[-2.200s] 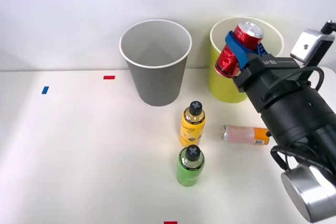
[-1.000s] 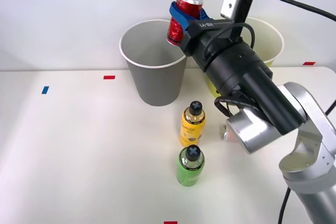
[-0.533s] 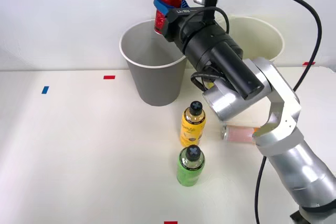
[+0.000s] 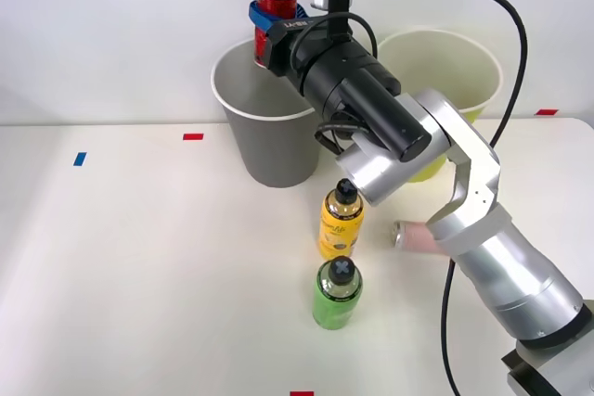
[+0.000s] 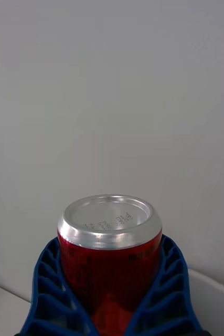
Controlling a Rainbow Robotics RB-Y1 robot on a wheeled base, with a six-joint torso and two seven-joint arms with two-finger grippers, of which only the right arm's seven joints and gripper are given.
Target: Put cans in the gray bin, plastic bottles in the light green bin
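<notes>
Blue fingers [image 4: 263, 23] clamped around upright red can [image 4: 275, 6], above gray bin [image 4: 269, 136].

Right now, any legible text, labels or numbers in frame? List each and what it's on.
Red can, silver end: stamped characters, too small to read.
Red can side: dark print, unreadable.
Yellow-orange bottle: script label, too blurred to read.
Right gripper body: white lettering, illegible.
Green bottle, gray bin, light green bin: none visible.
</notes>
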